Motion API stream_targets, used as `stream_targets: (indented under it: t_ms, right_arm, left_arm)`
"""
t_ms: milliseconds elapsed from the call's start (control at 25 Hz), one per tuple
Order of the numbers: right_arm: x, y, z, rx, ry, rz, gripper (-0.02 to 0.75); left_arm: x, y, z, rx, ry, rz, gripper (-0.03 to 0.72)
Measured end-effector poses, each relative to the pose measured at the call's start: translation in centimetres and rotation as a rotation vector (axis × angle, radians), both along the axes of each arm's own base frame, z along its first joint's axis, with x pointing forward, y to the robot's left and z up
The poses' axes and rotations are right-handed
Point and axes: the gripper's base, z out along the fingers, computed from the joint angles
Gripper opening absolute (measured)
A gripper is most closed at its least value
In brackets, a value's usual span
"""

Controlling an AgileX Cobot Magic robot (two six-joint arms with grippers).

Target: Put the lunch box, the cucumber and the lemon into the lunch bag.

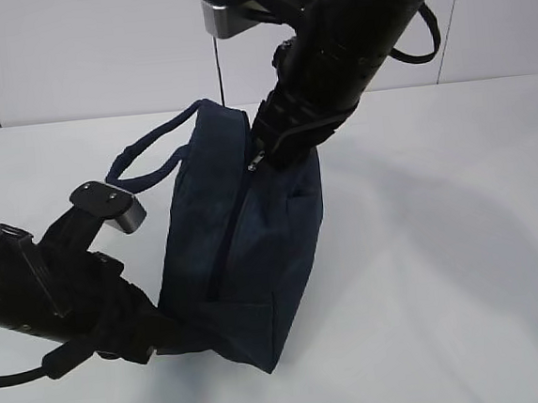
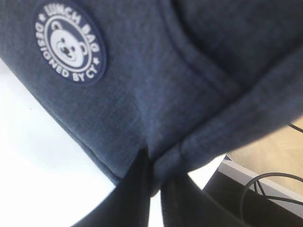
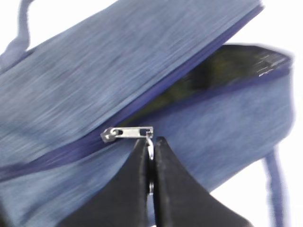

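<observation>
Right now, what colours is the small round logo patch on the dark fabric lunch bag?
The round logo patch is navy with white lettering and a white bear face, clearest in the left wrist view.

The left gripper (image 2: 156,182) is pinched closed low at the table's near left, while the right gripper (image 3: 150,156), reaching down from above, is clamped together.

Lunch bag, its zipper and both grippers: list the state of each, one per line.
lunch bag: standing on the table, partly unzipped, with a gap showing in the right wrist view.
zipper slider: partway along its track; closed on one side, open on the other.
ring pull: pinched between the right fingers.
right gripper: shut on the ring pull.
left gripper: shut on the bag's fabric at a lower edge.
</observation>
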Motion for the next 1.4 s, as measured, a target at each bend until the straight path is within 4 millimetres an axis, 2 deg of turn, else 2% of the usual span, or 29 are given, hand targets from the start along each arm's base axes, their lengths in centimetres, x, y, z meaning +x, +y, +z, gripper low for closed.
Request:
stream_targets:
  t_ms: [720,1200,1400]
  right_arm:
    - [2.5,-0.5,0.5,-0.049,-0.264,-0.072,0.0]
    - [5.7,-1.5,-1.9,-0.047,-0.333,-0.153,0.0]
    - [6.2,-1.6,-2.5,-0.052,-0.324,-0.16,0.0]
  left_arm:
    - [-0.4,-0.2,0.1,-0.018,0.035,-0.034,-0.006]
    - [-0.8,-0.3,0.1,-0.019,0.058,-0.077,-0.006]
    - [-0.8,-0.2,0.1,-0.011,0.057,-0.092,-0.006]
